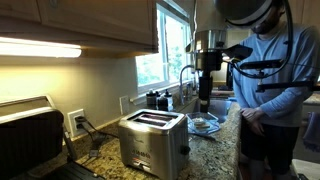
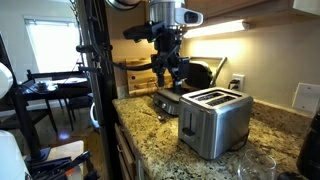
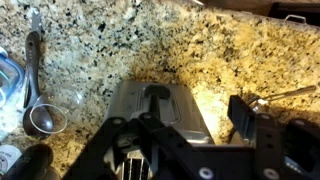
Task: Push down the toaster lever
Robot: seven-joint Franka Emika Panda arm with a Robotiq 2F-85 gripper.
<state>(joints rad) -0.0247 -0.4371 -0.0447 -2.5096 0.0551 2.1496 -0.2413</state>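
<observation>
The brushed steel toaster (image 1: 152, 140) stands on the granite counter and shows in both exterior views (image 2: 213, 122). In the wrist view its narrow end face (image 3: 165, 110) lies below me, with the dark lever (image 3: 157, 93) on it near the bottom of its slot. My gripper (image 3: 180, 125) is open and empty. It hangs in the air above and beside that end of the toaster (image 2: 166, 80), not touching it (image 1: 204, 98). One finger sits off to the side over bare counter.
A large dark ribbed appliance (image 1: 25, 130) stands beside the toaster. A person (image 1: 280, 90) stands close to the arm. A plate (image 1: 205, 125) and the sink faucet (image 1: 185, 75) are behind. A metal measuring cup (image 3: 42, 118) and a glass (image 2: 255, 165) lie on the counter.
</observation>
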